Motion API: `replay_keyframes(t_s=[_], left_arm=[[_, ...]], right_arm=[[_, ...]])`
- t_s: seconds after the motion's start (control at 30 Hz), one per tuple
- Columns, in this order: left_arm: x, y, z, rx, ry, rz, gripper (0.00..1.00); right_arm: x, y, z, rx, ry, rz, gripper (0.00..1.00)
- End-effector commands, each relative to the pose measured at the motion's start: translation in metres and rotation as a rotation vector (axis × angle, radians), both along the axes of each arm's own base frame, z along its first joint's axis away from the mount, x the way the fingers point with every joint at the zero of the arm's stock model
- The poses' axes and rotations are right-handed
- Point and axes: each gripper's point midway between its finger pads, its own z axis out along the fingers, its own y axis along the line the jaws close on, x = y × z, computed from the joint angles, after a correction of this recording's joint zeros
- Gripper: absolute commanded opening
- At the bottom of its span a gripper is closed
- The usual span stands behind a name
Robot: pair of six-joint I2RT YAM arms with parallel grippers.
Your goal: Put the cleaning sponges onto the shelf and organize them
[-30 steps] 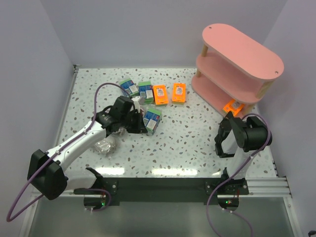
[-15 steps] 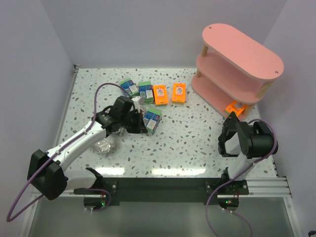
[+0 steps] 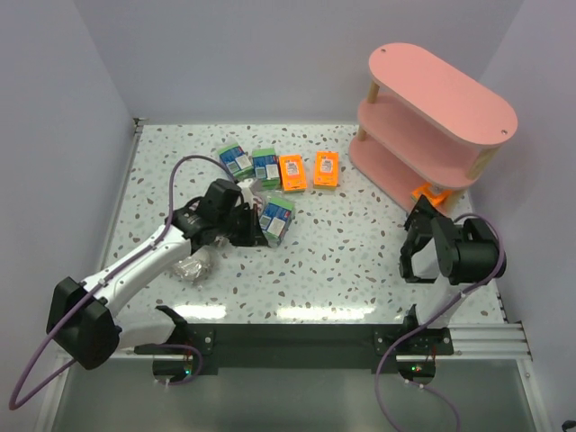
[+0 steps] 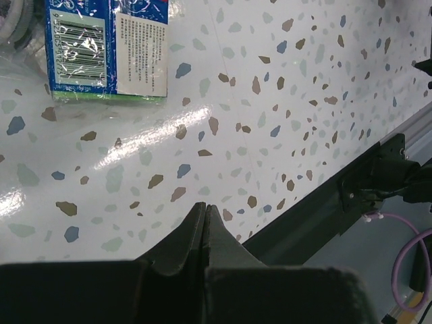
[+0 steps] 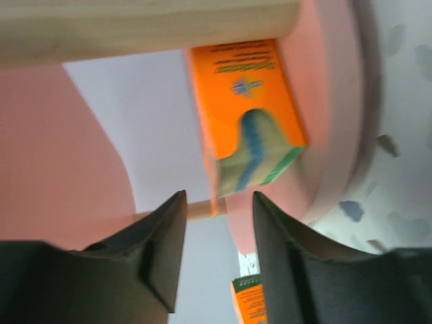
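One flat orange pack (image 5: 244,101) rests on the pink shelf (image 5: 332,88).

Parted pincer (image 5: 219,197) empty, just short of an orange sponge pack (image 5: 246,115) lying on the pink shelf (image 5: 331,121) under a pale wooden post (image 5: 135,27), speckled tabletop (image 5: 405,135) at right.

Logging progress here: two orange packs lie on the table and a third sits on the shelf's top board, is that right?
Not quite. The third orange pack sits on the lowest board of the shelf, not the top one. The top external view shows it poking out at that board's near end, and the top board is bare. The other orange packs do lie on the table.
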Motion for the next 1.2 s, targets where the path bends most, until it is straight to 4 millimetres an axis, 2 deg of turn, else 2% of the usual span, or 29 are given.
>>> replay_keyframes(t_s=[0.0,0.03,0.07,0.1,0.13,0.2,0.27,0.3,0.33,0.37,0.4,0.43,0.5,0.57,0.6,0.73,0.77,0.83,0.87,0.9,0.97,1.0,1.03,1.07,1.1,1.13,1.17], left_arm=[[0.004,-0.003,0.012,-0.055,-0.038,0.015,0.0],[0.005,-0.004,0.013,-0.062,-0.043,0.017,0.0],[0.003,-0.004,0.013,-0.067,-0.041,0.019,0.0],[0.004,-0.005,0.014,-0.073,-0.044,0.02,0.0],[0.004,-0.005,0.015,-0.078,-0.048,0.023,0.0],[0.003,-0.004,0.015,-0.086,-0.045,0.029,0.0],[0.001,-0.003,0.017,-0.093,-0.05,0.037,0.05],[0.001,-0.002,0.018,-0.094,-0.055,0.041,0.08],[0.001,-0.001,0.019,-0.096,-0.062,0.049,0.13],[0.002,0.001,0.024,-0.099,-0.079,0.059,0.24],[0.002,0.002,0.024,-0.097,-0.085,0.066,0.29],[0.003,0.003,0.026,-0.096,-0.097,0.07,0.31],[0.005,0.006,0.028,-0.093,-0.114,0.085,0.39],[0.007,0.007,0.029,-0.09,-0.127,0.091,0.43],[0.008,0.007,0.03,-0.09,-0.133,0.092,0.44],[0.01,0.008,0.03,-0.084,-0.139,0.099,0.48],[0.011,0.009,0.03,-0.082,-0.143,0.107,0.51],[0.012,0.011,0.031,-0.077,-0.148,0.115,0.54],[0.012,0.014,0.03,-0.069,-0.148,0.123,0.57],[0.013,0.015,0.031,-0.068,-0.152,0.13,0.6],[0.011,0.019,0.032,-0.062,-0.155,0.145,0.66],[0.011,0.021,0.033,-0.061,-0.16,0.151,0.68],[0.009,0.023,0.034,-0.062,-0.166,0.155,0.71],[0.01,0.026,0.035,-0.055,-0.17,0.17,0.78],[0.01,0.028,0.034,-0.051,-0.173,0.18,0.8],[0.008,0.032,0.035,-0.045,-0.172,0.19,0.82],[0.008,0.034,0.035,-0.039,-0.177,0.199,0.86]], right_arm=[[0.0,0.008,0.04,-0.051,-0.084,0.055,0.5],[-0.005,0.008,0.035,-0.059,-0.053,0.061,0.53],[-0.007,0.009,0.039,-0.059,-0.052,0.066,0.6],[-0.009,0.013,0.054,-0.063,-0.08,0.084,0.63],[-0.013,0.015,0.045,-0.067,-0.023,0.101,0.66],[-0.022,0.024,0.049,-0.078,0.02,0.155,0.7],[-0.029,0.033,0.05,-0.093,0.058,0.211,0.77],[-0.039,0.038,0.051,-0.123,0.11,0.248,0.79],[-0.04,0.051,0.056,-0.143,0.127,0.325,0.8],[-0.044,0.056,0.062,-0.184,0.143,0.364,0.8],[-0.055,0.063,0.044,-0.232,0.261,0.436,0.81],[-0.057,0.075,0.062,-0.26,0.232,0.508,0.81],[-0.068,0.091,0.052,-0.28,0.283,0.618,0.81],[-0.078,0.11,0.049,-0.278,0.289,0.723,0.84],[-0.084,0.115,0.042,-0.28,0.315,0.75,0.85],[-0.094,0.14,0.037,-0.296,0.305,0.81,0.86],[-0.093,0.151,0.033,-0.309,0.321,0.829,0.86],[-0.084,0.166,0.039,-0.313,0.299,0.851,0.86],[-0.081,0.18,0.04,-0.312,0.284,0.885,0.86],[-0.071,0.188,0.035,-0.292,0.281,0.889,0.86],[-0.058,0.207,0.044,-0.287,0.238,0.905,0.86],[-0.047,0.214,0.037,-0.274,0.242,0.907,0.86],[-0.033,0.221,0.049,-0.276,0.206,0.89,0.86],[-0.028,0.232,0.049,-0.271,0.201,0.901,0.86],[-0.017,0.239,0.062,-0.255,0.137,0.884,0.86],[-0.002,0.244,0.055,-0.244,0.145,0.855,0.86],[0.004,0.252,0.059,-0.234,0.121,0.85,0.86]])
